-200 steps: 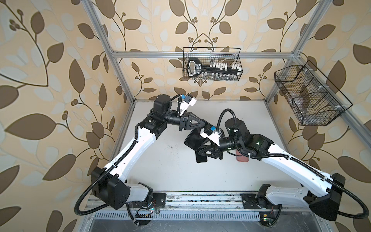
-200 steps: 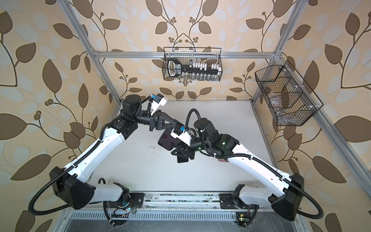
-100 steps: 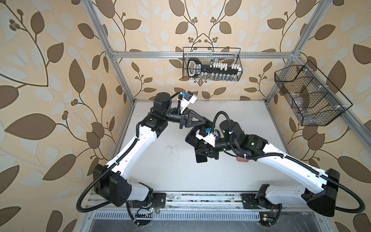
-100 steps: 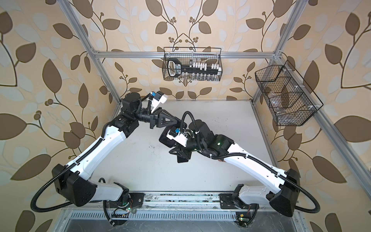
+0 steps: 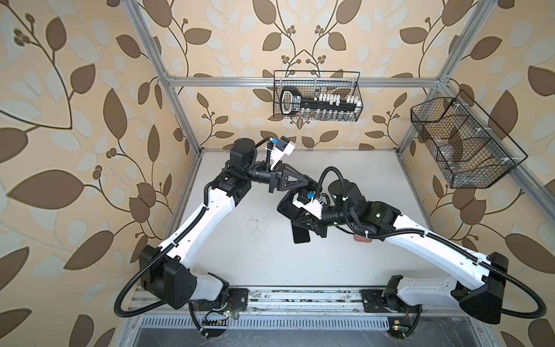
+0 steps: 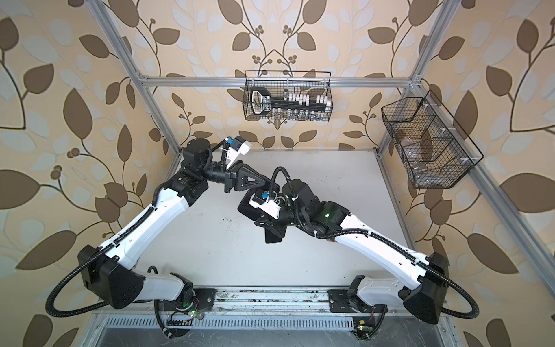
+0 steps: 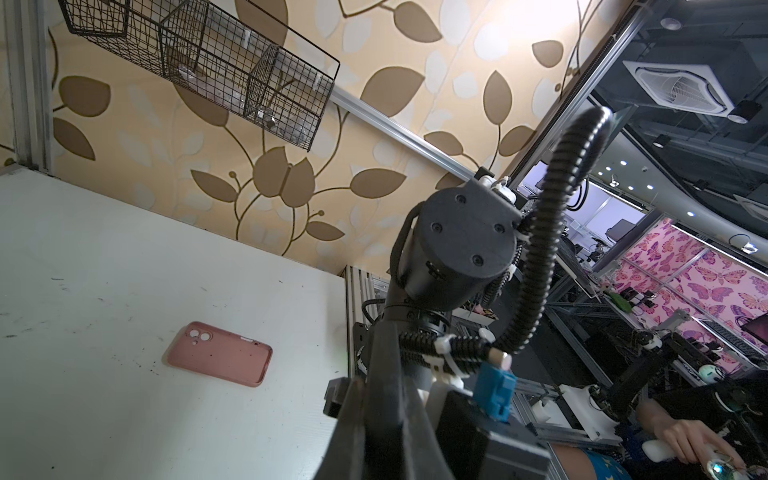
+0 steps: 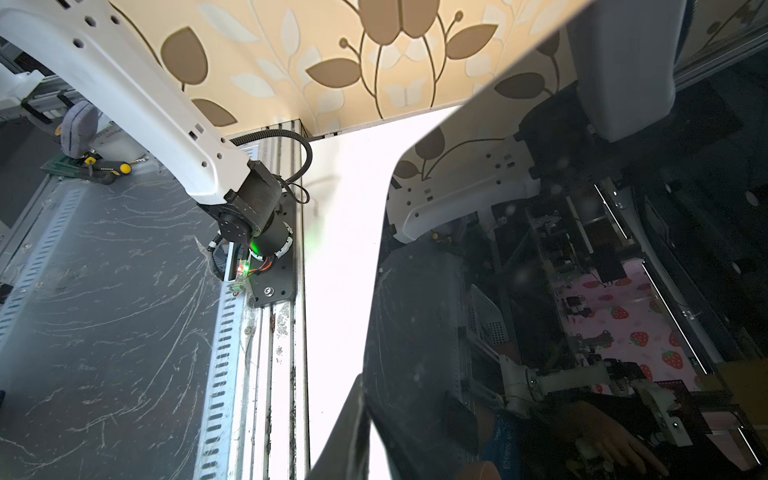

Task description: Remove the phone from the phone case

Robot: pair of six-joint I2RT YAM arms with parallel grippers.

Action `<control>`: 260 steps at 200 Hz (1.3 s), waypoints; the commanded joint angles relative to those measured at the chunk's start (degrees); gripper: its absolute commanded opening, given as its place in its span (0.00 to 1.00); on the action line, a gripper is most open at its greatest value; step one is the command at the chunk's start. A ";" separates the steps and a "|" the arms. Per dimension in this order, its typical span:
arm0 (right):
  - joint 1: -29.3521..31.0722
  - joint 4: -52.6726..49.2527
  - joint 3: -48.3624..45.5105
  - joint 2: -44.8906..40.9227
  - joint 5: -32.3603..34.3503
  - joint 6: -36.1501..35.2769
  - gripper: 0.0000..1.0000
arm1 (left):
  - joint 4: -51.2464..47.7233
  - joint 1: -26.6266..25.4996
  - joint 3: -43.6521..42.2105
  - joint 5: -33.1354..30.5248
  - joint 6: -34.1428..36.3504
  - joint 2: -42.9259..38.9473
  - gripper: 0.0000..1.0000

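Left end effector [image 5: 310, 184] closed; right end effector [image 5: 300, 221] unclear, at glossy flat phone [image 5: 301, 236].

phone case [image 7: 220, 359] matt pink, rubbery; phone [image 8: 540, 291] glossy black, mirror-like; tabletop [image 5: 240, 255] matt white, scuffed; wire basket [image 5: 480, 168] black metal

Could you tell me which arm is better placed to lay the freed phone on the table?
Right, I think: the right tool sits at the lower edge of the phone, over the table, whereas the left tool pinches only its far end. The case already lies empty.
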 commanded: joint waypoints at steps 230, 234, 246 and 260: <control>6.86 18.22 -9.40 -9.33 35.76 0.41 0.12 | 6.88 -5.08 -1.43 -0.79 -5.08 -3.63 0.00; 6.85 18.31 -9.58 -9.53 35.79 0.52 0.11 | 6.88 -5.05 -1.45 -0.83 -5.17 -3.76 0.00; 6.52 18.65 -10.16 -10.09 36.20 0.95 0.12 | 6.88 -5.08 -1.54 -0.91 -5.22 -4.01 0.00; 6.37 19.14 -10.87 -10.88 37.61 1.64 0.11 | 6.81 -5.06 -1.68 -0.94 -5.28 -4.27 0.00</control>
